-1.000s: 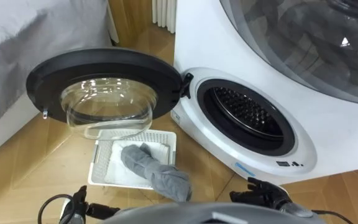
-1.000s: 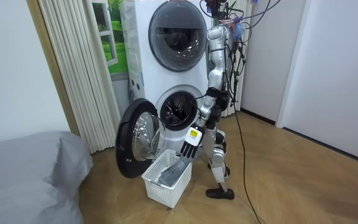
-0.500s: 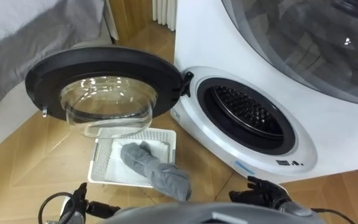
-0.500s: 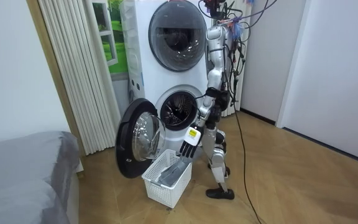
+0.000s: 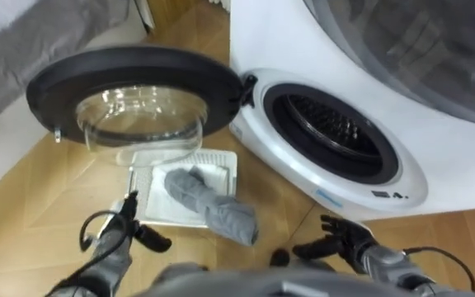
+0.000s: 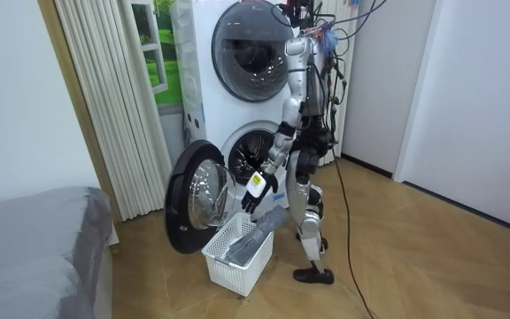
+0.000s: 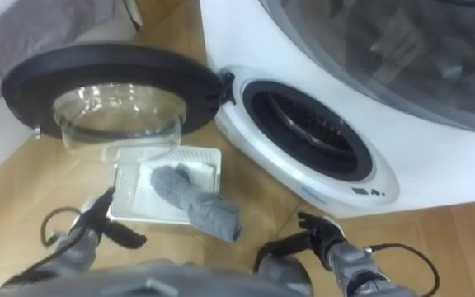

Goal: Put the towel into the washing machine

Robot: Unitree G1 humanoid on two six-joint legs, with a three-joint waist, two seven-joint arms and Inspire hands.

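Observation:
A grey towel lies crumpled in a white slatted basket on the wood floor, with one end draped over the basket's near rim. The washing machine's round drum opening stands uncovered to the right. Its dark door with a glass bowl is swung wide above the basket. My left hand hovers low at the left of the basket with fingers relaxed, holding nothing. My right hand is spread open below the machine's front. In the room view I stand before the machine, left hand raised over the basket.
A second drum with a dark window is stacked above. A grey bed lies at the room view's left, and a ribbed curtain hangs beside the machine. Bare wood floor stretches to the room view's right.
The head view has tipped down and nearer. Both hands have come up into it. In the room view my left hand moved from over the basket's right edge to nearer its middle.

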